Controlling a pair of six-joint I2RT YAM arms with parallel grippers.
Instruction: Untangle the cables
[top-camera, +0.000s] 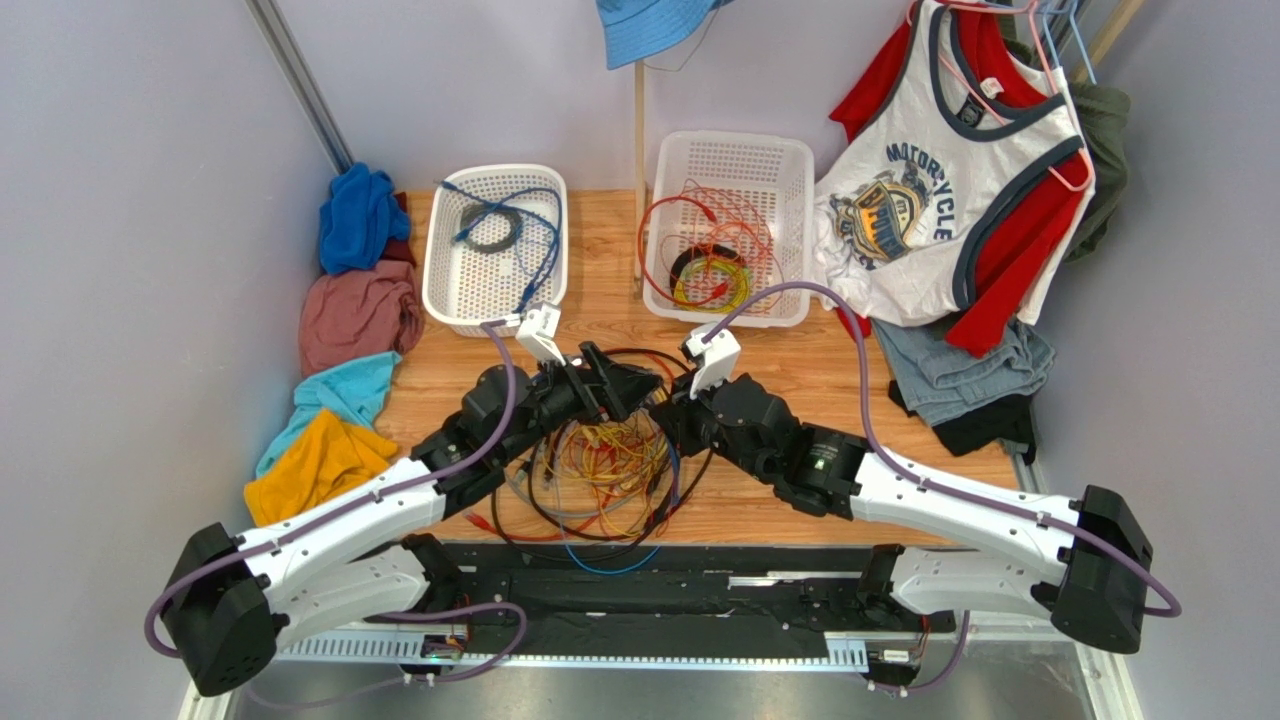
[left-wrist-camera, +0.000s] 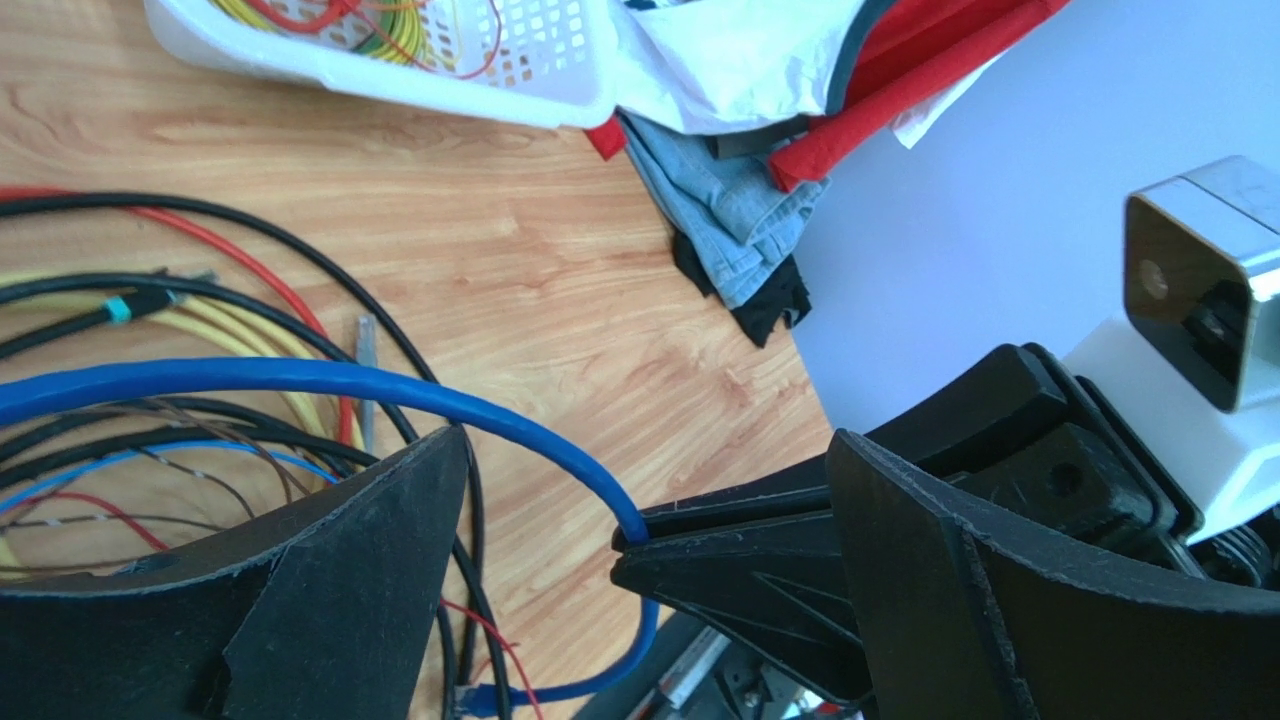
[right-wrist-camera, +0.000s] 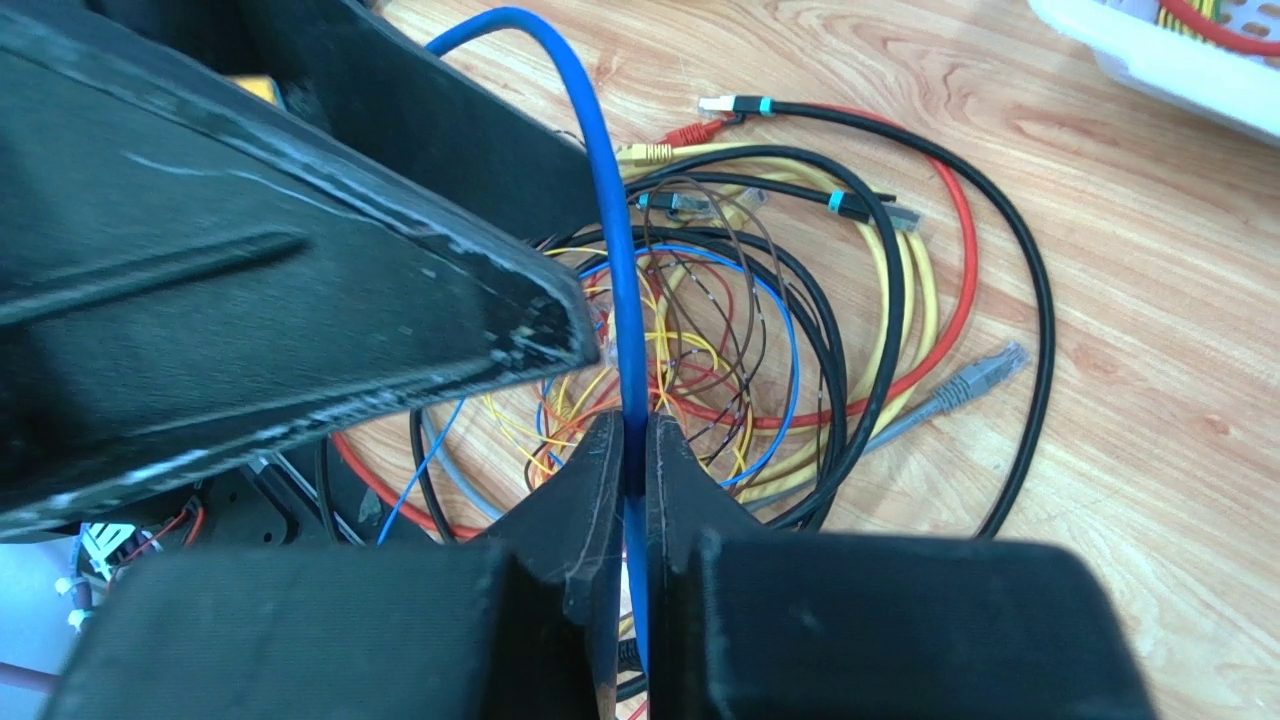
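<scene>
Over the table (top-camera: 812, 383), top camera: both arms extend inward and meet above the cables (top-camera: 601, 473). The cables are a tangled heap of black, red, yellow, orange and blue wires lying at the near middle of the table. The left fingers (top-camera: 601, 378) and right fingers (top-camera: 672, 423) sit close together over the far part of the heap. Two white baskets stand towards the far edge. The left basket (top-camera: 439, 285) holds blue wire and a small dark coil; the right basket (top-camera: 796, 240) holds red, orange and yellow wires with a coil. To the right of it hangs a sleeveless shirt (top-camera: 932, 195) printed "MOTORCYCLE". Crumpled cloths (top-camera: 353, 323) line the left side.

Left wrist camera: the left fingers stand spread wide and grip nothing. A thick blue cable (left-wrist-camera: 301, 378) arches across between them. Its lower end runs into the tips of the right fingers, which are pinched together on it.

Right wrist camera: the right fingers are almost fully closed and clamp the blue cable between their tips. The cable rises from them in an arch over the heap. A grey plug end (right-wrist-camera: 977, 375) lies on the table beside the outer black loop. One left finger fills the upper left.
</scene>
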